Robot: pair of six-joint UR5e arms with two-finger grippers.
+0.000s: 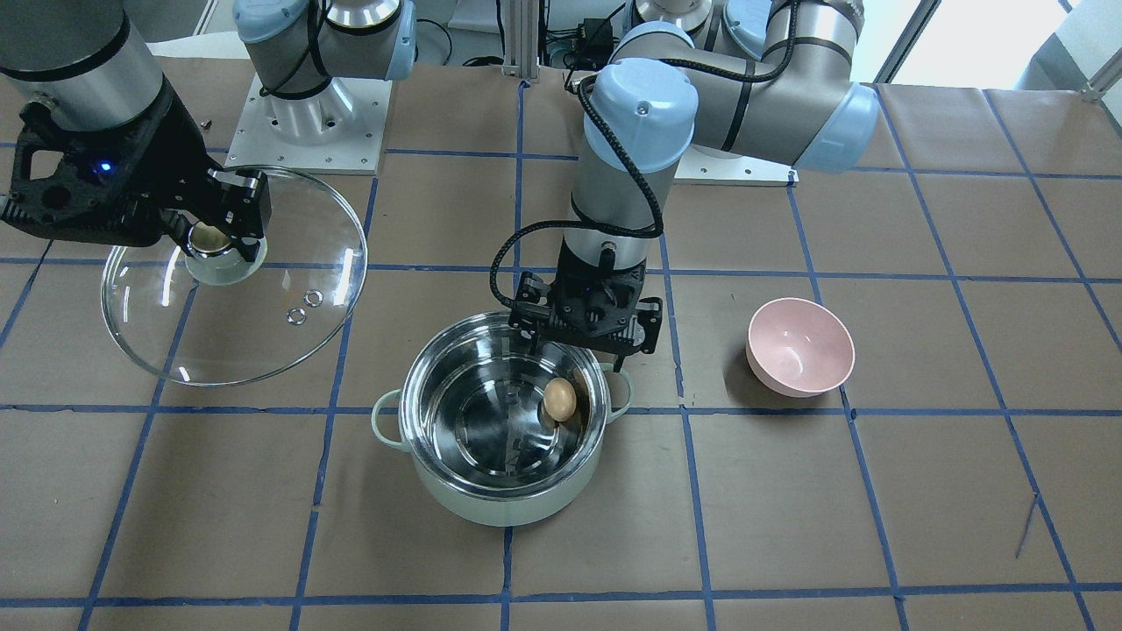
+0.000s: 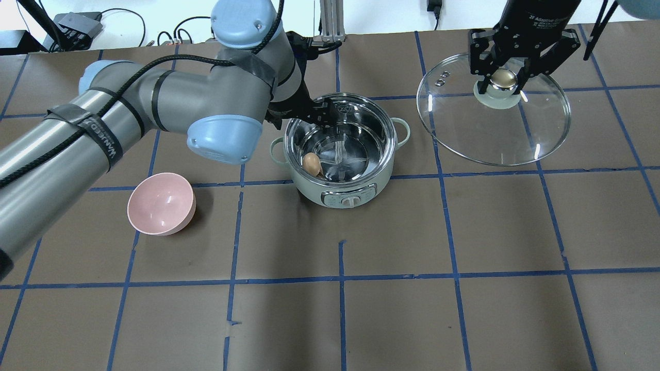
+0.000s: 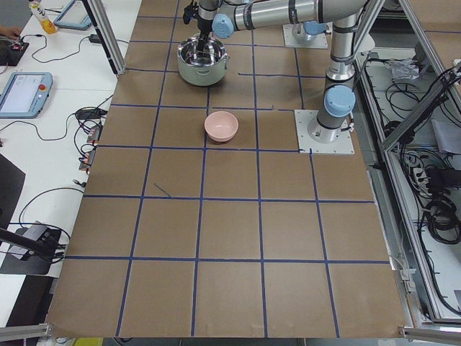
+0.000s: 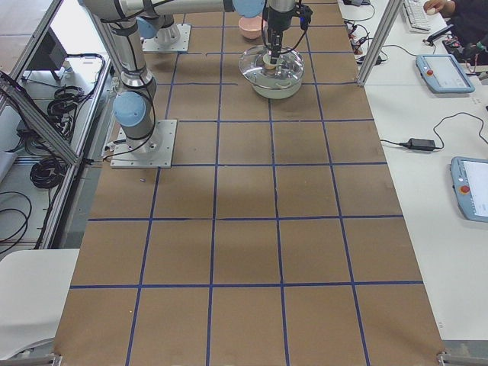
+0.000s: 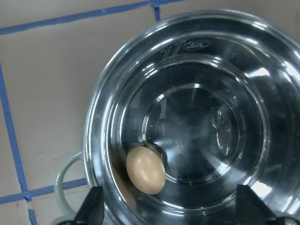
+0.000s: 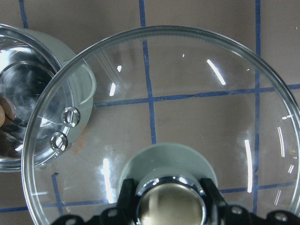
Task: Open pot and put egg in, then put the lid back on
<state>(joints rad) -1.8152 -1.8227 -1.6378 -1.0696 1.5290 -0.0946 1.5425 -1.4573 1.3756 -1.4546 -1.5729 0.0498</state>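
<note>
Pot (image 1: 491, 506) stands open, with no cover on it. Inside the pot lies the egg (image 1: 559, 400), down low and leaning on the shiny wall. It is on the side of the pot nearest the pink bowl (image 1: 799, 346). Nothing is holding the egg.

The left gripper (image 1: 577, 355) hangs just above the pot's rim, over the same side as the egg. Its two fingers (image 5: 93, 208) are spread wide apart with nothing between them. The wrist view shows the egg lying loose below them.

The lid (image 1: 254, 333) is beside the pot, on the side away from the bowl, and it does not touch the pot. The right gripper (image 2: 502, 81) is squeezed tight on the lid's knob (image 6: 169, 204), one finger on each side. The lid looks lifted high off the table and a little tilted.

I think the egg step is done and only the lid step is left. The left arm is in the way, so it should go up and move away from the pot first. Then the right arm can carry the lid over the middle of the pot and hold it flat. It should lower the lid until its steel rim sits all round the pot's rim, and only then let go of the knob.
</note>
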